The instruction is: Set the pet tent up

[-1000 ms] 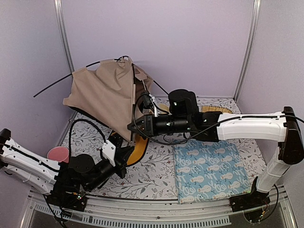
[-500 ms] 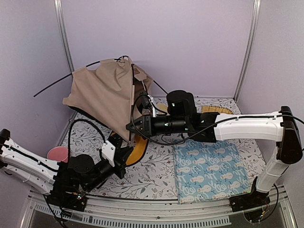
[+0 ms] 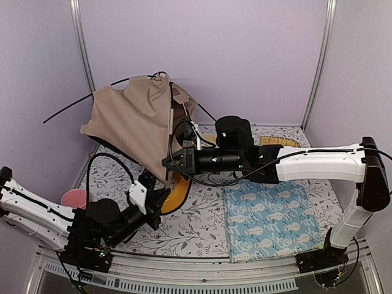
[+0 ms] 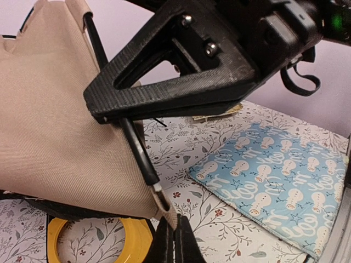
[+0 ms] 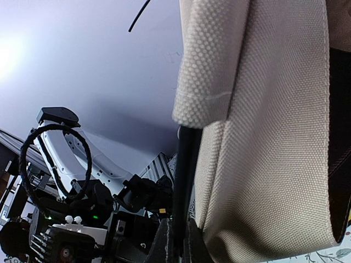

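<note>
The pet tent [image 3: 131,122] is a beige fabric shell with thin black poles, leaning at the back left. In the left wrist view my left gripper [image 4: 175,233] is shut on the beige loop [image 4: 164,205] at the tent's lower corner. A black pole [image 4: 136,147] ends right at that loop. My right gripper [image 3: 166,163] is shut on this pole a little above the corner, with its fingers [image 4: 164,90] seen clamped across it. In the right wrist view the right gripper [image 5: 176,241] holds the pole [image 5: 186,164] beside tent fabric [image 5: 263,137]. My left gripper [image 3: 163,192] sits just below the right one.
A yellow bowl tray [image 3: 174,193] lies under the tent corner, also showing as the yellow tray [image 4: 93,238]. The light blue snowman mat [image 3: 272,217] lies flat at the front right. A pink disc [image 3: 75,197] sits behind the left arm. Loose pole ends [image 3: 67,110] stick out to the left.
The right gripper has stayed in place with the pole. The left arm has stayed at the same height, with both grips kept.
</note>
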Motion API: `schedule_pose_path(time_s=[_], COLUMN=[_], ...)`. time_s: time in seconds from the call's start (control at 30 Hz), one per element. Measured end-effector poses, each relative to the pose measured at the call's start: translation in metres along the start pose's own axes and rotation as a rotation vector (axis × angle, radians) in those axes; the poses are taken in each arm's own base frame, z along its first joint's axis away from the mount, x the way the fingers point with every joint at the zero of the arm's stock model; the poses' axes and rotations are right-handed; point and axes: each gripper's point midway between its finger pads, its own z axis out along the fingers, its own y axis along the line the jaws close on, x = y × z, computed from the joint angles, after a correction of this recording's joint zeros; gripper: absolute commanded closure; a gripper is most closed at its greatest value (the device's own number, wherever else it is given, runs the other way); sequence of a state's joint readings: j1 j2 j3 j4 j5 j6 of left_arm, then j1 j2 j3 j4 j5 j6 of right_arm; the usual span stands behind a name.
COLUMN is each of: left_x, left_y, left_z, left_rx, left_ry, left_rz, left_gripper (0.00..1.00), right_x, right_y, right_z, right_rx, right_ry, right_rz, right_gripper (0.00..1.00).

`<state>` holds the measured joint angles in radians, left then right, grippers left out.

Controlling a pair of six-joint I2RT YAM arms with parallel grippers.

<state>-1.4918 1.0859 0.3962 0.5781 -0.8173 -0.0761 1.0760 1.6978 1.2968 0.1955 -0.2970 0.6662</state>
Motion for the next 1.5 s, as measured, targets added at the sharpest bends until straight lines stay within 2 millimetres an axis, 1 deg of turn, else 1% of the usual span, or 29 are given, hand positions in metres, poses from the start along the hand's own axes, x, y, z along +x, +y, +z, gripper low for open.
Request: schedule_pose_path(time_s=[1.5], left_x=[-0.0063], left_y=[0.004], left_z=[-0.0046], left_rx=[0.014], left_ry=[-0.003], left_rz=[0.01], left_gripper=[1.0], right_x=[0.0009], right_y=[-0.0015], right_z=[0.0037], right_rx=[-0.026], right_ry=[-0.025], right_rz=[0.022], right_gripper=[1.0])
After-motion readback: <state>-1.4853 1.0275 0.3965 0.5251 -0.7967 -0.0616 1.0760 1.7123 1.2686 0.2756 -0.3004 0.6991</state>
